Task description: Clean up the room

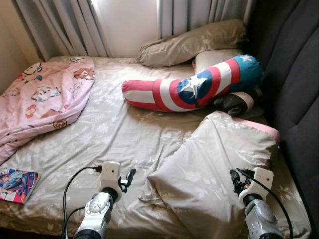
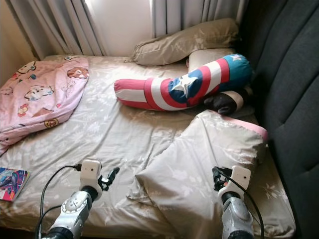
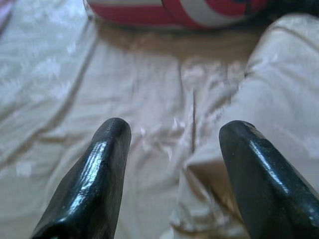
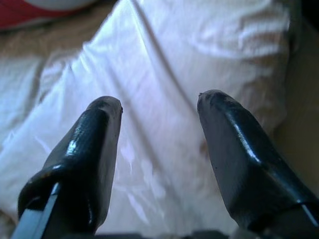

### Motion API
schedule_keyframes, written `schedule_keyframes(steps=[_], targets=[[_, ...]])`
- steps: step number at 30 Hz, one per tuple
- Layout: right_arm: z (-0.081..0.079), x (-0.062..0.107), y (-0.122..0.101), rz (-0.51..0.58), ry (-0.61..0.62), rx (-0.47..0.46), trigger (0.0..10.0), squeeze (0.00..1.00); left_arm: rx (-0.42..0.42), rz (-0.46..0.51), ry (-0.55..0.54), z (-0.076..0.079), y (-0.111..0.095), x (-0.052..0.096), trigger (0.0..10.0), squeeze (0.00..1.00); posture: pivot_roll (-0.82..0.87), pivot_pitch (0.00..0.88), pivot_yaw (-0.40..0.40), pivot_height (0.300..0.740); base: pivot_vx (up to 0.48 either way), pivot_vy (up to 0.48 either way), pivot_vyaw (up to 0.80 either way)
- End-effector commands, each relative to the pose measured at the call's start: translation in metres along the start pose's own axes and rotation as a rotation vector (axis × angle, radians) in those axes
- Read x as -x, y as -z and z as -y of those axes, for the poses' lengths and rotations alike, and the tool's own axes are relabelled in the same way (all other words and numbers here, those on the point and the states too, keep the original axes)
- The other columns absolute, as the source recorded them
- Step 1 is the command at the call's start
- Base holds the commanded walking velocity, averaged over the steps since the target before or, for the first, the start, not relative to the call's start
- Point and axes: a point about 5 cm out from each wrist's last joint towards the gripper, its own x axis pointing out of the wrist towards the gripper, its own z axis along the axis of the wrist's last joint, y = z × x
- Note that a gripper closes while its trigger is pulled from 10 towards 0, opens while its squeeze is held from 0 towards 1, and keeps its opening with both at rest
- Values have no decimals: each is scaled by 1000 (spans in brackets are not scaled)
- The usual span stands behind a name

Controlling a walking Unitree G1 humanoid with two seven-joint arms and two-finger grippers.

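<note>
Left hand [image 3: 172,149] fingers apart over bedsheet [image 1: 114,134]; right hand [image 4: 159,119] apart above duvet [image 1: 219,164].

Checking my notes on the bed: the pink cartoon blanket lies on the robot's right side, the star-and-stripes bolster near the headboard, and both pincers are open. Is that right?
Not quite. The pink cartoon blanket lies on the robot's left side, as the left eye view shows. The rest holds: the star-and-stripes bolster is near the headboard, and the left pincer and right pincer are both open.
</note>
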Motion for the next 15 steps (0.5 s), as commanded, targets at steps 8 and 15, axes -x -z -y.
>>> schedule_keyframes(steps=[8, 15], targets=[[-21, 9, 0, 124, -86, 23, 10000, 0, -29, 62, 23, -4, 1, 20, 10000, 0, 38, 38, 19, 740, 0, 0, 0], [-22, 9, 6, 88, -52, 33, 10000, 0, -26, 48, 16, -5, 4, 23, 10000, 0, 29, 27, 19, 740, 0, 0, 0]])
